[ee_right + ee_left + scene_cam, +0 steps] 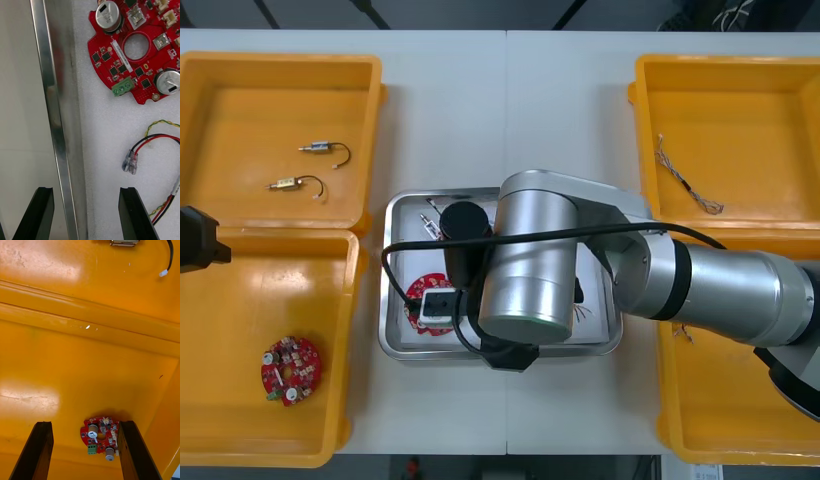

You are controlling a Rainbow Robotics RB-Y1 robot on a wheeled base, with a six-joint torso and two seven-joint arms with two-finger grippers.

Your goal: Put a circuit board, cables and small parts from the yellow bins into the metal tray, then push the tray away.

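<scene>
The right gripper (85, 192) straddles the rim of the metal tray (48, 86), jaws apart. Treat the tray as rigid, smooth and slip-prone: bear on that wall so you keep the circuit board (127, 63) and cables (157, 139) inside settled. The left gripper (85, 424) idles, jaws apart, over a yellow bin (90, 363).

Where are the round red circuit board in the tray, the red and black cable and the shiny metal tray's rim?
Round red circuit board (108, 60): right wrist view, red face beside its hole.
Red and black cable (130, 165): right wrist view, its clear end connectors.
Shiny metal tray (55, 123): right wrist view, its rim.
</scene>
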